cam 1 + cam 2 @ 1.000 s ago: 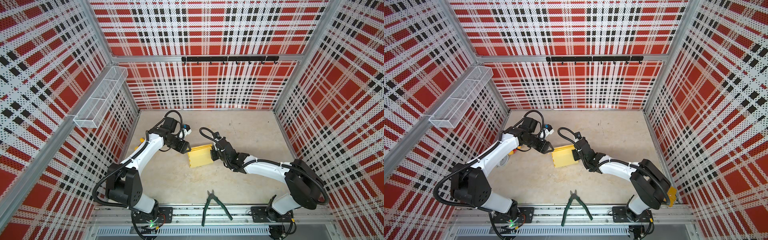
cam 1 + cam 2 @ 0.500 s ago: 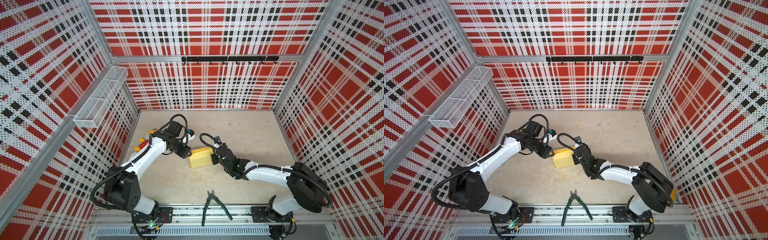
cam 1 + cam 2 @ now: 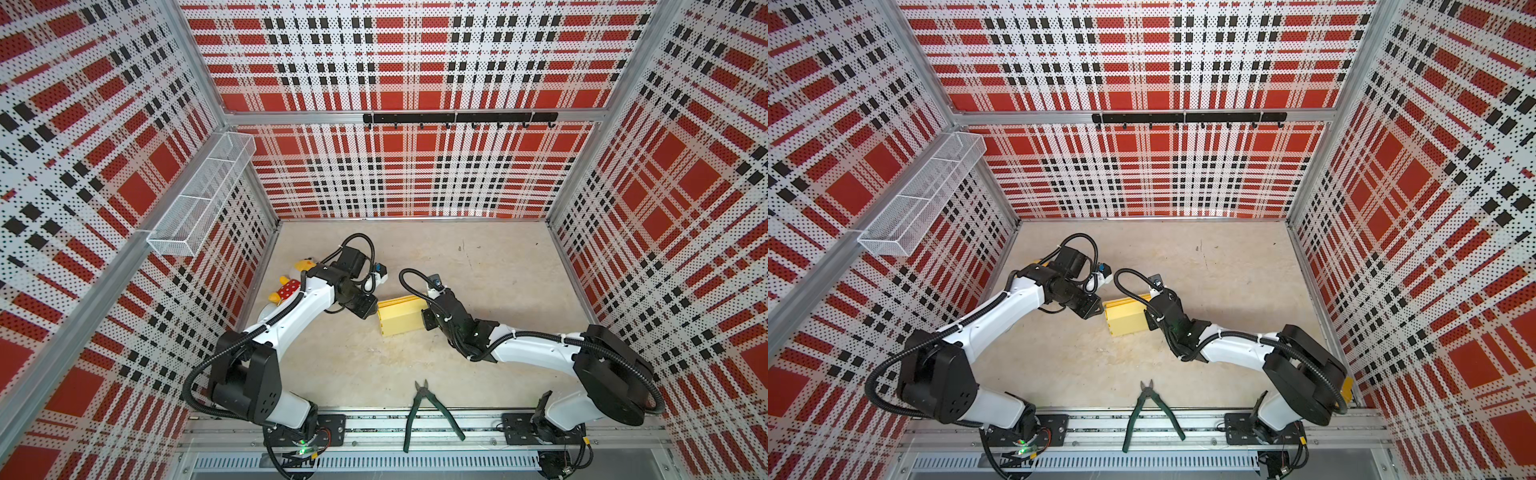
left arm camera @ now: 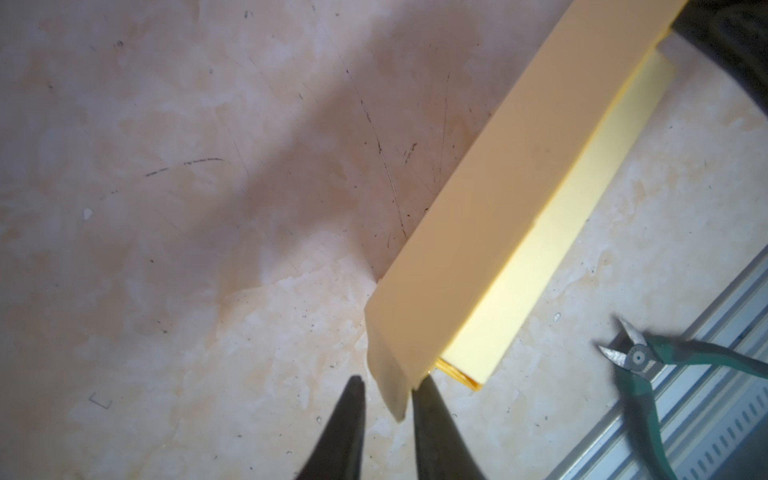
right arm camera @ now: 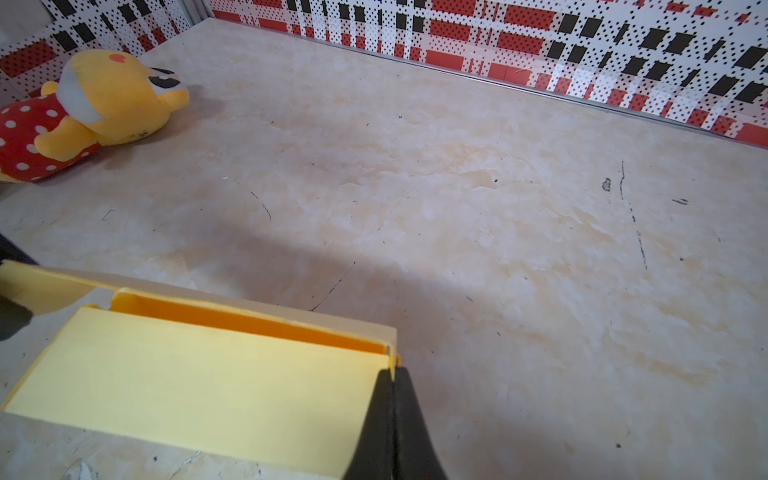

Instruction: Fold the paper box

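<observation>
The paper box [image 3: 401, 316] [image 3: 1127, 319] is pale yellow card, held up above the beige floor between my two arms. In the right wrist view its top panel [image 5: 199, 374] and orange inside show. My right gripper [image 5: 392, 372] [image 3: 424, 320] is shut on the thin end wall at the box's right end. My left gripper [image 4: 388, 380] [image 3: 372, 306] is at the box's left end. Its fingers [image 4: 428, 419] stand a little apart, with a loose end flap [image 4: 392, 386] hanging between them against one finger.
Green-handled cutters [image 3: 428, 411] [image 4: 665, 361] lie at the front rail. A yellow plush toy in a red dotted dress [image 3: 291, 282] [image 5: 95, 108] lies by the left wall. A wire basket [image 3: 203, 199] hangs on the left wall, and a hook rail [image 3: 457, 118] on the back wall.
My left gripper has come to the box's left end and its jaws have narrowed around the flap. The right arm has shifted, still gripping the box, and the box has turned slightly.
</observation>
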`<state>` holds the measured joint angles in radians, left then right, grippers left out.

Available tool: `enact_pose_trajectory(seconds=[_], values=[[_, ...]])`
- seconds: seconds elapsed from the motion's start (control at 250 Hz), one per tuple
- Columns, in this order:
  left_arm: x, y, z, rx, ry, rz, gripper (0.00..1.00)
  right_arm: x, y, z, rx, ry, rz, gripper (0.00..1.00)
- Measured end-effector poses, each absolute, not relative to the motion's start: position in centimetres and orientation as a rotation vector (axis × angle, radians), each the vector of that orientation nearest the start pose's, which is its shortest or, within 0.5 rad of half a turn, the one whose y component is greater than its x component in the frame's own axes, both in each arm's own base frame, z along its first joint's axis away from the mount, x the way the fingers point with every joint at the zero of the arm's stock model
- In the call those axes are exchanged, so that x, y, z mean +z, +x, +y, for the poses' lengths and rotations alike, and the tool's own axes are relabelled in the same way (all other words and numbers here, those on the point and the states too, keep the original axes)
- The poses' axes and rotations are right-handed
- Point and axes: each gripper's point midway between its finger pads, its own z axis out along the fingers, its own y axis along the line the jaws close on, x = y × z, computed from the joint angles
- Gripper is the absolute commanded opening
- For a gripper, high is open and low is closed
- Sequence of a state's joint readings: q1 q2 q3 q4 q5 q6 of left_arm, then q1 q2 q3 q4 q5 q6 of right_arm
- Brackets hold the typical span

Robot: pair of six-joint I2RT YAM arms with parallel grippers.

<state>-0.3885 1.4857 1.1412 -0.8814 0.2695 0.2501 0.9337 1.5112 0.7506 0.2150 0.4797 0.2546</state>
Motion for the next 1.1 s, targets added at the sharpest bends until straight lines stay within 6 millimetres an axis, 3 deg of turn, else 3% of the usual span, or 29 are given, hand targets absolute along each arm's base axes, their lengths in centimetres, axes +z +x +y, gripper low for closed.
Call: enact_pose_trajectory(seconds=[0.224, 0.8, 1.1], values=[[12.7, 29.1, -17.0, -0.415, 0.906, 2.625, 0.06, 13.4, 30.9, 28.8, 0.205, -0.399, 1.991, 0.00], [13.8, 28.8, -18.8, -0.633, 0.696, 2.685, 0.07, 13.2, 31.1, 28.0, 0.101, -0.341, 1.949, 0.00], [13.3, 28.7, -19.3, -0.730, 0.586, 2.738, 0.07, 13.2, 31.2, 27.7, 0.080, -0.328, 1.945, 0.00]])
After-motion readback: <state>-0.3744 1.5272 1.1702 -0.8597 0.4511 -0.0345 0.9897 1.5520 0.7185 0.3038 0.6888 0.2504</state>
